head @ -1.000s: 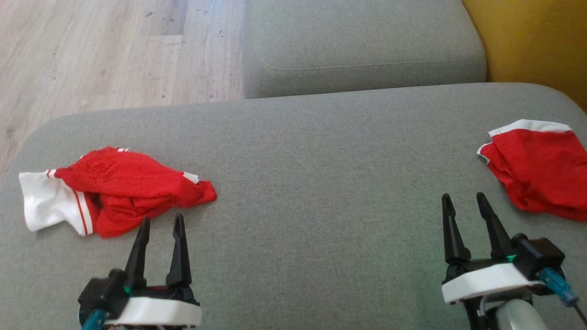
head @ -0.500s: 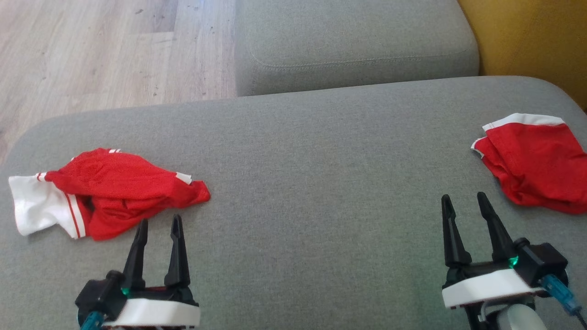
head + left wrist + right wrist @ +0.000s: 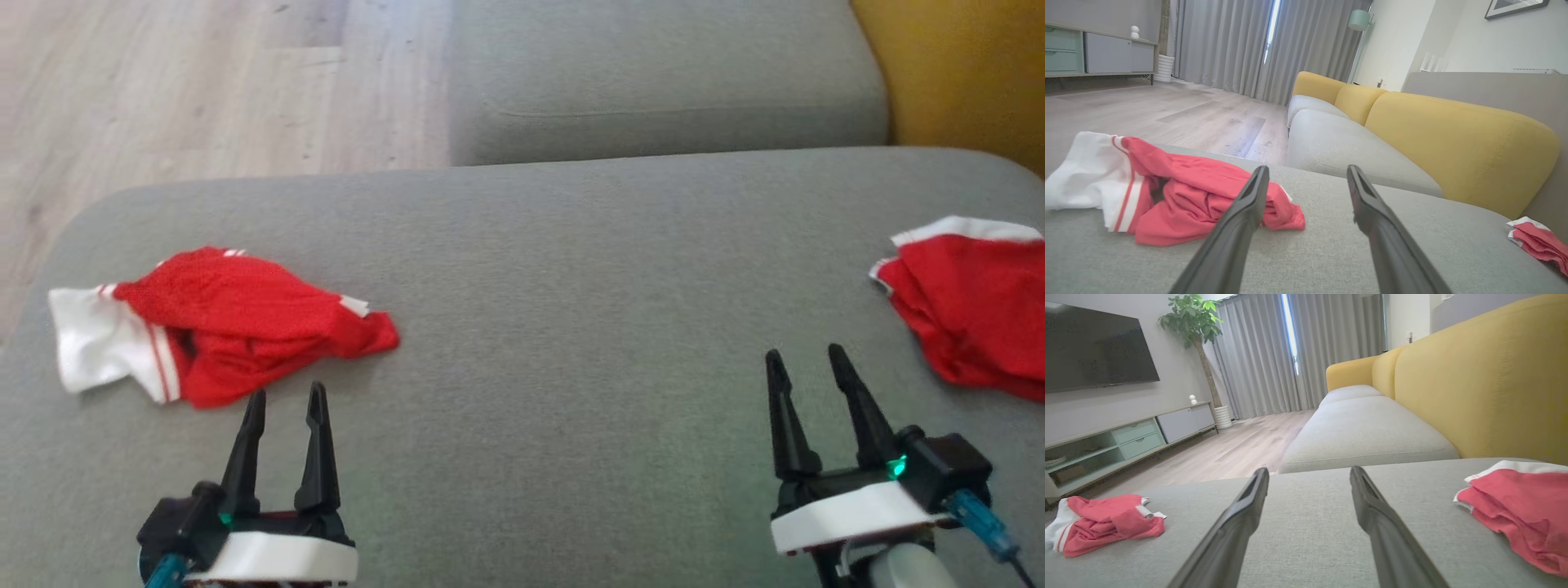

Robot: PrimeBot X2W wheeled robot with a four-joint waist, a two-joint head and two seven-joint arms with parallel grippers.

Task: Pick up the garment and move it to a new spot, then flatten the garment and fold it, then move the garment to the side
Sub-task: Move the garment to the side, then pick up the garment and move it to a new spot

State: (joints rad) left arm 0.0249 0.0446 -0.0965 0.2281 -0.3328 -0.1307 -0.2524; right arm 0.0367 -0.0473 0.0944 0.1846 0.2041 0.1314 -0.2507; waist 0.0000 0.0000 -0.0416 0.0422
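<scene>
A crumpled red garment (image 3: 245,327) with a white sleeve lies at the left of the grey sofa seat (image 3: 571,286). My left gripper (image 3: 287,392) stands open just in front of it, touching nothing. The left wrist view shows the garment (image 3: 1180,192) to the left of that gripper's (image 3: 1307,169) spread fingers. A second red garment (image 3: 971,318) with white trim lies in loose folds at the right edge. My right gripper (image 3: 803,353) is open to its left, apart from it. In the right wrist view this gripper (image 3: 1309,469) points between the two garments (image 3: 1106,522) (image 3: 1519,506).
Another grey seat cushion (image 3: 653,73) adjoins the far side, with the yellow sofa back (image 3: 963,73) at the right. Wooden floor (image 3: 163,90) lies beyond the seat's rounded left and far edges. A TV cabinet (image 3: 1126,437) stands across the room.
The whole head picture has shifted, so the camera has moved. Both garments lie as before and both grippers stay open.
</scene>
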